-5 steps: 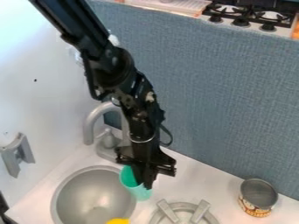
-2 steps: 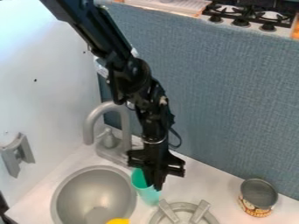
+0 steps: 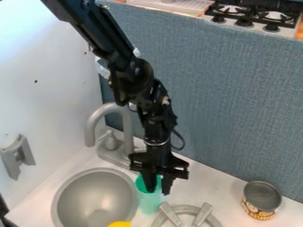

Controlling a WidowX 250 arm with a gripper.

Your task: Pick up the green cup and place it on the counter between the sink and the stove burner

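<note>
Gripper (image 3: 158, 191) fingers have moved apart since the earlier frame, while the arm's position is nearly unchanged. Over the same interval the teal cup (image 3: 150, 203) has turned from a lean, mouth toward the upper left of the frame, to a nearly upright attitude.

Relative position: the cup lies directly below the gripper and slightly to its left, at lower center of the frame. The single arm is the only one present and is already at the cup. Gripper state: spread, with a visible gap between the fingers. One finger overlaps the cup's mouth and appears to extend into it; the other hangs just outside the right side of the rim. No firm pinch on the cup wall is evident; contact with the rim cannot be confirmed.

Cup orientation: the mouth points up toward the gripper and the base points to the bottom edge of the frame. The long axis runs nearly vertical in the frame, roughly in line with the gripper. The cup appears to stand on the table (image 3: 214, 187), between the sink basin (image 3: 95, 193) at lower left and the gray pronged ring (image 3: 204, 214) at the bottom edge.

Surrounding items: faucet (image 3: 91, 128) behind the basin; yellow object (image 3: 120, 224) at the basin's lower edge; open can (image 3: 262, 198) upright at lower right.
</note>
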